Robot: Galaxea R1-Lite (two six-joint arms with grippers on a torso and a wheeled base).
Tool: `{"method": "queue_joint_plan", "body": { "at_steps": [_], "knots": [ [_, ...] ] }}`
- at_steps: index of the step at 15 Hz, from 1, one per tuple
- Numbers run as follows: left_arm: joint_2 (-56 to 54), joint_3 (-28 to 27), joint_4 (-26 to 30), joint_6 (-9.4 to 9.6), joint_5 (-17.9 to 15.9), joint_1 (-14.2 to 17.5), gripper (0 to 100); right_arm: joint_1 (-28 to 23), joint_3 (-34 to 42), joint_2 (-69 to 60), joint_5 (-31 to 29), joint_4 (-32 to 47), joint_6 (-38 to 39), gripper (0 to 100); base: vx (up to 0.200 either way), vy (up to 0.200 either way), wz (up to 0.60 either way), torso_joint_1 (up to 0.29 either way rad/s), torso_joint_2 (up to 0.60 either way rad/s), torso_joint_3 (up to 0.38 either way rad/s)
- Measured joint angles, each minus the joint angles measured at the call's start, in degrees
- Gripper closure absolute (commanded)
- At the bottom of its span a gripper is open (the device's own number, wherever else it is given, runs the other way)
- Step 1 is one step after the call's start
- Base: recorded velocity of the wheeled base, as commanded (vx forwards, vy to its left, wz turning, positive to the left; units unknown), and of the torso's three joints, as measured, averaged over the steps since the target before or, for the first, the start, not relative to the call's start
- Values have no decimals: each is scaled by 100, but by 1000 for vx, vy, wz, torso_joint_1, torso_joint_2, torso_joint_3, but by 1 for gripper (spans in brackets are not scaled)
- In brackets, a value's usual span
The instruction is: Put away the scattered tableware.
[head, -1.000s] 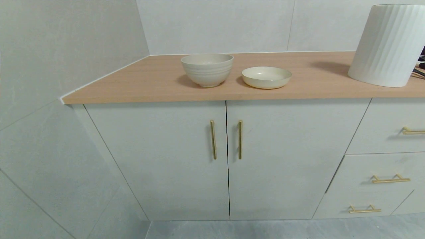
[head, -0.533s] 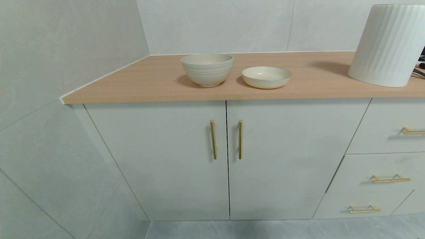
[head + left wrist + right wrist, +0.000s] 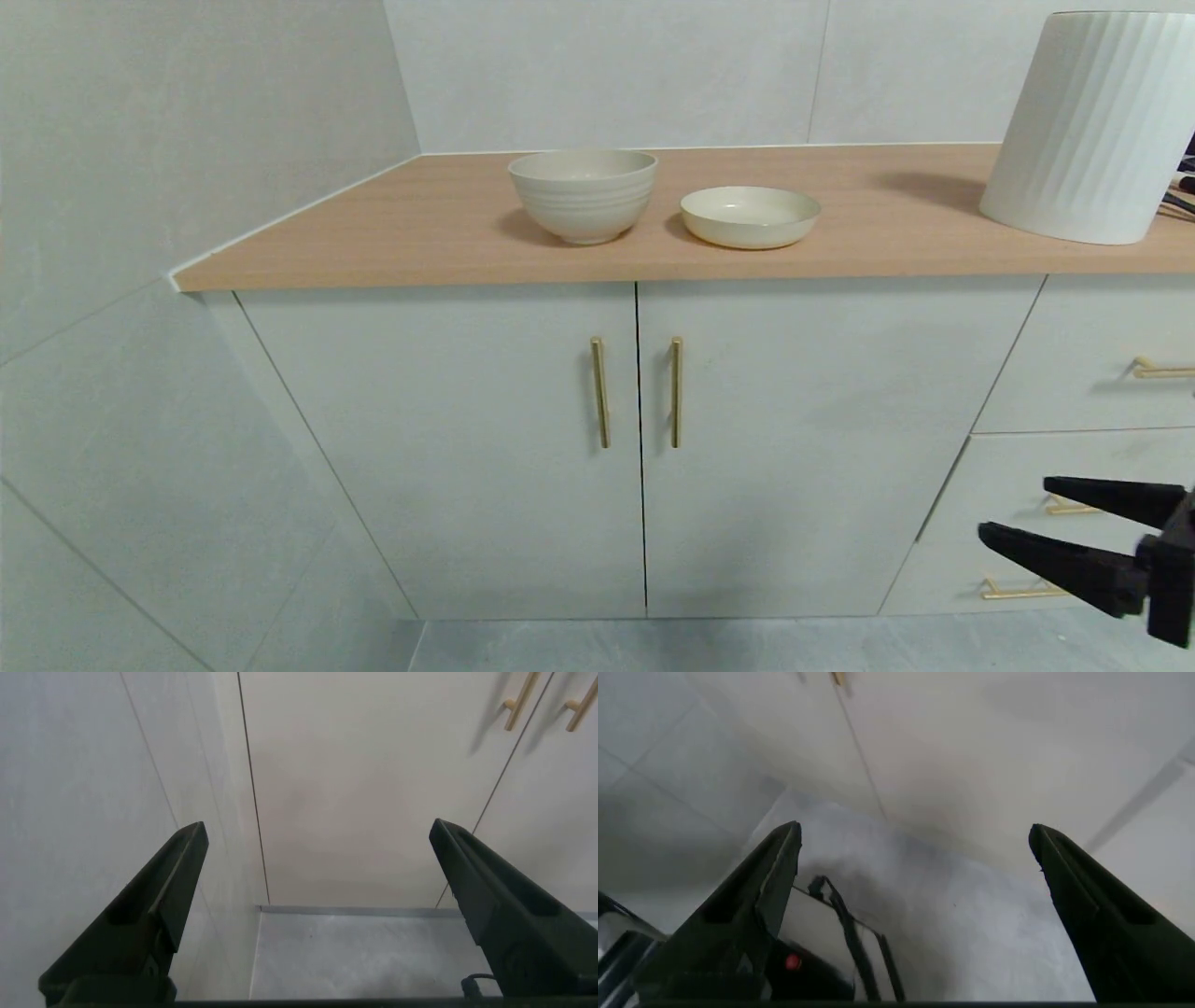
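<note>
Head camera: high, facing forward and down on countertop [image 3: 439, 233] and cabinet doors [image 3: 467, 448]. Left wrist camera: low, close, looking past left gripper [image 3: 316, 831] at doors, floor [image 3: 355, 952]. Right wrist camera: low, tilted at floor. Head, left wrist views share door handles [image 3: 600, 392].

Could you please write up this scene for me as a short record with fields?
bowl: deep, upright, on the countertop, left of the dish, apart from it
dish: shallow, upright, on the countertop
cabinet doors: both shut, below the tableware
right gripper: open, empty, low in front of the drawers
left gripper: open, empty, low, facing the cabinet doors near the floor
other: white ribbed container at the countertop's right end
task state: nothing picked up yet
</note>
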Motion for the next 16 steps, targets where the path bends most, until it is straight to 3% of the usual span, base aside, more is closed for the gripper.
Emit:
{"method": "queue_joint_plan", "body": {
  "at_steps": [5, 16],
  "knots": [
    [0, 0, 0, 0, 0, 0, 0, 802, -510, 1696, -33, -1264, 68, 0, 0, 0, 0, 0, 0, 0],
    [0, 0, 0, -1, 2, 0, 0, 1425, -2044, 3462, -13, -1354, 305, 0, 0, 0, 0, 0, 0, 0]
  ]
}}
